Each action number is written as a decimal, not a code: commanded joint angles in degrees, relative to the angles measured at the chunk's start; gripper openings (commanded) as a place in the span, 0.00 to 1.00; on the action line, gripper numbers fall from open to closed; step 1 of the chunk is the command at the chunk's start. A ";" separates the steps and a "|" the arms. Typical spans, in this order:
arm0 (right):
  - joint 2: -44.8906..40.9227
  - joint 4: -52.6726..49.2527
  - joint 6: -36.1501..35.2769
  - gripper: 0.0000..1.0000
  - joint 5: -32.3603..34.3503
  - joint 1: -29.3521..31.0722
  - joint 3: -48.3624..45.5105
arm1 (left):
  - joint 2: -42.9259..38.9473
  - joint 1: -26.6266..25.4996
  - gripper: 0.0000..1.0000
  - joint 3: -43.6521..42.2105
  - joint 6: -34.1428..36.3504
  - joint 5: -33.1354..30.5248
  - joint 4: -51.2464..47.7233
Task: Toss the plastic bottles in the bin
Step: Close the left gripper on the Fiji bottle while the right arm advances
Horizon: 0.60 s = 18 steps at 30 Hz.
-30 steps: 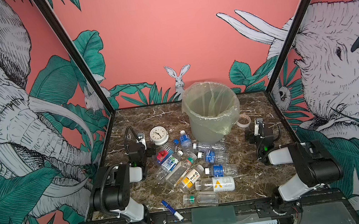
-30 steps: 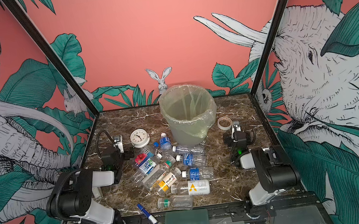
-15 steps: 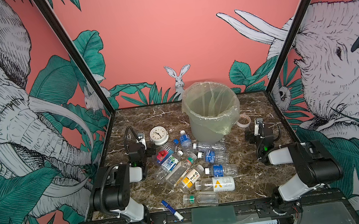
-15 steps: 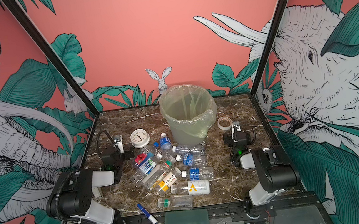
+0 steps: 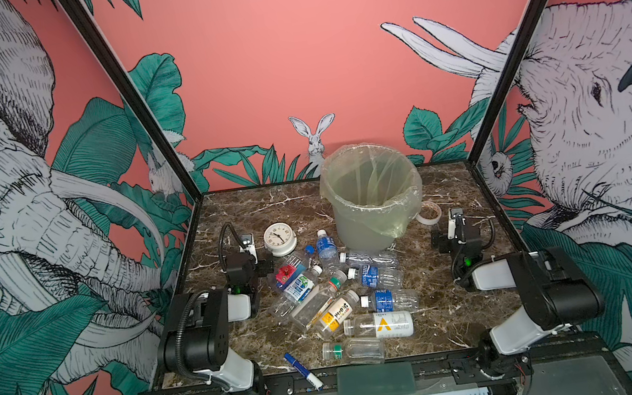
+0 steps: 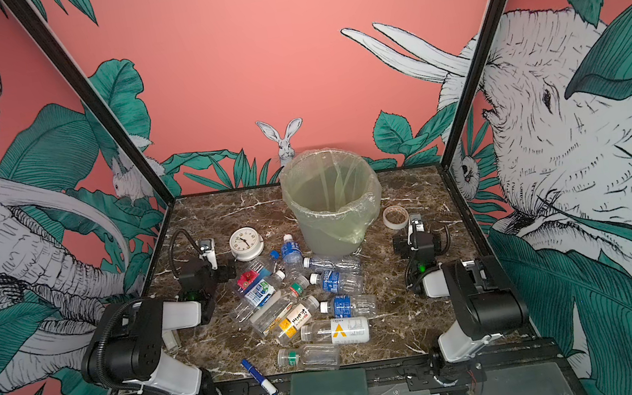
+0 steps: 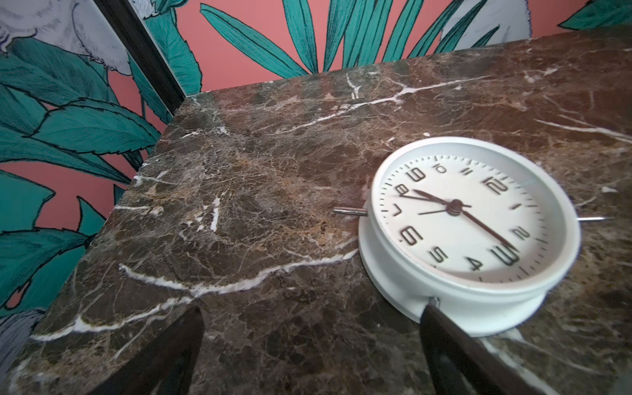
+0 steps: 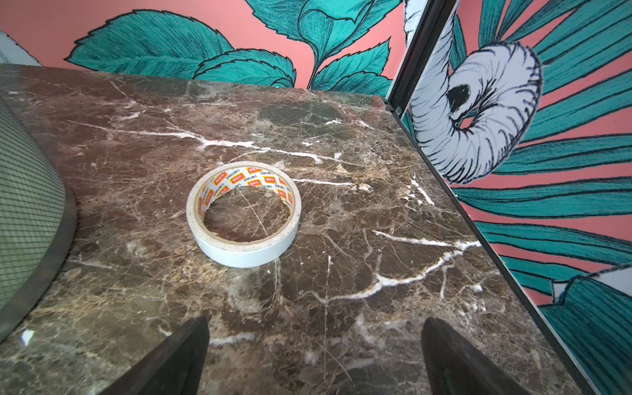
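Several small clear plastic bottles (image 5: 382,325) (image 6: 341,331) lie in a loose pile on the middle of the marble table, with white or green caps and blue, white-yellow or red labels. The bin (image 5: 365,229) (image 6: 331,230), grey-green and lined with a translucent bag, stands upright behind the pile; nothing shows inside it. My left gripper (image 5: 247,246) (image 7: 312,307) rests low at the left, open and empty, apart from the pile. My right gripper (image 5: 457,216) (image 8: 316,319) sits at the right, open and empty. Neither wrist view shows a bottle.
A white round clock (image 5: 280,238) (image 7: 468,222) lies just ahead of the left gripper, close to one finger. A tape roll (image 5: 428,213) (image 8: 243,213) lies ahead of the right gripper, beside the bin. A blue-capped marker (image 5: 303,370) lies at the front edge. Walls close three sides.
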 commanded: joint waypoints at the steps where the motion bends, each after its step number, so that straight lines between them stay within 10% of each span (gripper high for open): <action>1: -4.24 -1.84 1.71 0.99 4.30 -0.24 0.77 | -5.63 -0.10 1.00 0.70 -1.19 -4.44 -3.45; 7: -13.20 -22.11 6.34 0.99 13.00 0.79 6.65 | -17.25 -2.59 1.00 1.14 -3.05 -10.93 -14.29; 11: -16.49 -45.36 23.20 0.99 19.21 0.82 15.57 | -23.18 -5.92 1.00 2.54 -4.98 -12.21 -20.32; 18: -20.97 -64.84 29.35 0.99 9.89 1.70 22.60 | -29.65 -8.68 1.00 7.66 -14.60 -8.86 -37.92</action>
